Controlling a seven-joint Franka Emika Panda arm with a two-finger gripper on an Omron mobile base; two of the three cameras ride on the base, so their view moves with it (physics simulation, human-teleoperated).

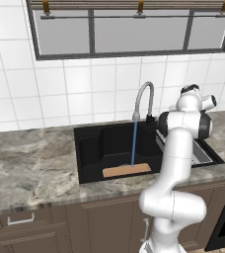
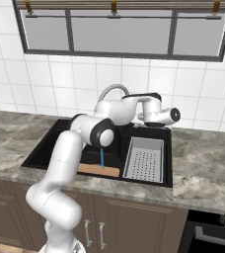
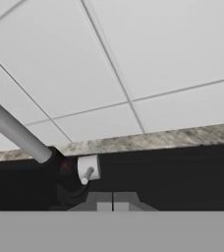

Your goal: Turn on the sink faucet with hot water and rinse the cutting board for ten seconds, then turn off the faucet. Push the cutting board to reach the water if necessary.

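Black sink (image 1: 90, 148) set in a marbled grey counter (image 1: 30, 168) below a tiled wall (image 1: 60, 94) and a window (image 1: 129, 29). Grey gooseneck sink faucet (image 1: 143, 101) at the back rim, spout arched over the basin; a thin blue stream of water (image 1: 133, 143) falls straight onto the cutting board (image 1: 127, 170). The board, light tan, lies flat on the basin floor against the front wall. Grey perforated drain tray (image 2: 144, 158) occupies the right compartment. Gripper (image 3: 113, 202) clenched, fingertips together, nothing between them, just in front of the small white faucet handle (image 3: 88, 168) beside the dark base (image 3: 60, 172).
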